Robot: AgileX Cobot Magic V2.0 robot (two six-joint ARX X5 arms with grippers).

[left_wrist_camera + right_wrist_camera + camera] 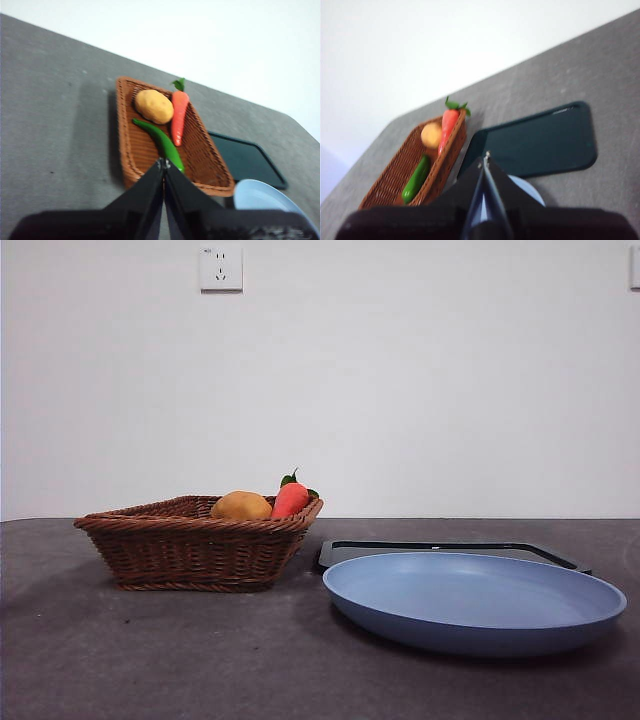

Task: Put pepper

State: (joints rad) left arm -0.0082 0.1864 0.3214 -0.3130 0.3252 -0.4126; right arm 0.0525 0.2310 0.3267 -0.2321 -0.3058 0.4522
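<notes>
The pepper (pixel 161 141), glossy green and elongated, lies inside the wicker basket (pixel 197 162) beside a yellow-brown potato (pixel 154 106) and an orange carrot (pixel 178 116). In the right wrist view the pepper (pixel 417 178) shows in the basket (pixel 390 180) too. In the front view the basket (pixel 190 545) wall hides the pepper. My left gripper (pixel 163 164) is shut, hovering high, short of the basket. My right gripper (pixel 486 159) is shut, high and short of the blue plate (pixel 526 190). Neither arm shows in the front view.
A blue plate (pixel 470 600) sits at the right front of the table, with a dark flat tray (pixel 440 550) behind it. The potato (pixel 240 506) and carrot (pixel 290 499) poke above the basket rim. A wall socket (pixel 221 268) is on the white wall.
</notes>
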